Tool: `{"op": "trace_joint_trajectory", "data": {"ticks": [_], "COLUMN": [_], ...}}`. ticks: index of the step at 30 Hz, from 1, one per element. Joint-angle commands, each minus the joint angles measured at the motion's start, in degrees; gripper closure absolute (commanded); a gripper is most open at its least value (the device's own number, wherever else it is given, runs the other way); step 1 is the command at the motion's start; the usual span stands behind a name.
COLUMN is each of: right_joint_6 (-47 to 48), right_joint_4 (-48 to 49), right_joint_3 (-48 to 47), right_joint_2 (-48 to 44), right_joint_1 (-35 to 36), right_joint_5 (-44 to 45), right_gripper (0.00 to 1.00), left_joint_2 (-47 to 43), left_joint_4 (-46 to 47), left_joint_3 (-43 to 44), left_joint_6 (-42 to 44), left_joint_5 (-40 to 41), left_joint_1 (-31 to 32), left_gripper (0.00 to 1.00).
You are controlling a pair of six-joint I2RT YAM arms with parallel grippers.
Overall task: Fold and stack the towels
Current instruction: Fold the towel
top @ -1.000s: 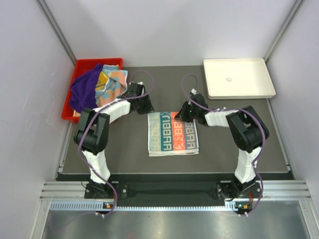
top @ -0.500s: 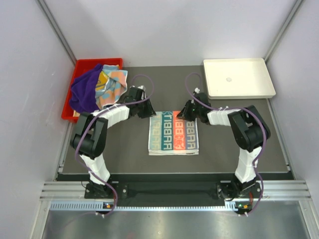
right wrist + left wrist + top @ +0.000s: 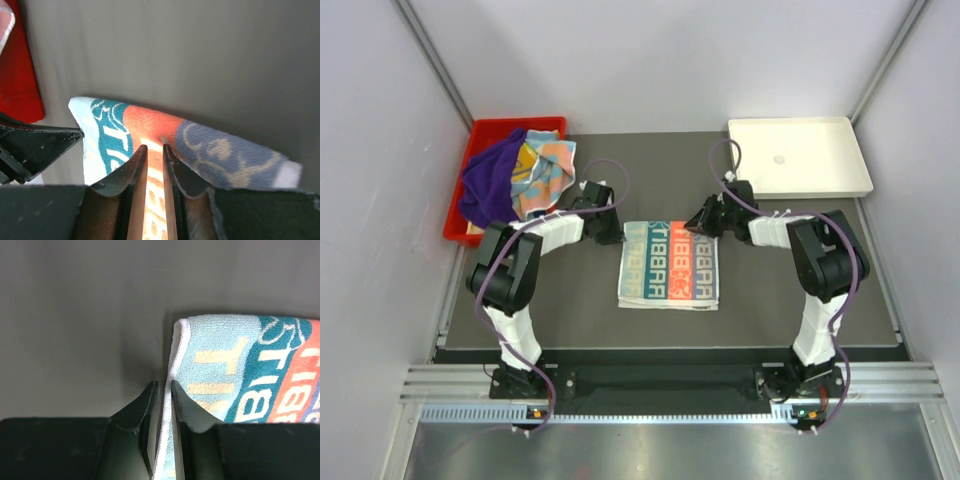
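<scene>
Dark grey mat (image 3: 770, 290) bears a light, limp lettered towel (image 3: 668, 265); right gripper (image 3: 153, 146) is over it near its far hem, left gripper (image 3: 163, 382) seemingly pinches its far-left corner.

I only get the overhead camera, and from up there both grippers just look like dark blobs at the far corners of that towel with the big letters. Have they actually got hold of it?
Observer: On the left I can't say. The left wrist camera shows the left gripper at the lettered towel with its jaws nearly shut. The white hem runs into the thin gap between them, but I can't see a firm pinch.
Operator: And the other one?
Observer: No. The right wrist camera shows the right gripper nearly shut over the towel, short of its far edge. The orange stripe shows through the slit between its jaws.
</scene>
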State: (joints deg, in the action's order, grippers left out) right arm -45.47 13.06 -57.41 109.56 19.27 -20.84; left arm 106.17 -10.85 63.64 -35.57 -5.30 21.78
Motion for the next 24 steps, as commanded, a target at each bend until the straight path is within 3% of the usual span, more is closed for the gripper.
{"op": "trace_joint_trajectory", "data": {"ticks": [1, 11, 19, 24], "right_joint_6": [1.7, 7.8, 10.1, 12.7], "right_joint_4": [2.7, 0.3, -0.1, -5.2], "right_joint_3": [0.5, 2.7, 1.1, -0.1], "right_joint_2": [-2.2, -2.8, -4.3, -6.5], "right_joint_1": [-1.9, -7.3, -10.6, -10.9], "right_joint_5": [-2.3, -2.0, -7.4, -4.7], "right_gripper": [0.81, 0.81, 0.79, 0.79], "left_joint_2": [0.1, -0.4, -0.7, -1.7], "left_joint_4": [-2.2, -2.9, -4.2, -5.6], "left_joint_3": [1.2, 2.3, 4.6, 8.3], "left_joint_6": [0.1, 0.0, 0.7, 2.0], "left_joint_5": [4.2, 4.2, 4.2, 4.6], "left_joint_1": [-0.1, 0.0, 0.0, -0.2], "left_gripper": [0.78, 0.79, 0.79, 0.76]}}
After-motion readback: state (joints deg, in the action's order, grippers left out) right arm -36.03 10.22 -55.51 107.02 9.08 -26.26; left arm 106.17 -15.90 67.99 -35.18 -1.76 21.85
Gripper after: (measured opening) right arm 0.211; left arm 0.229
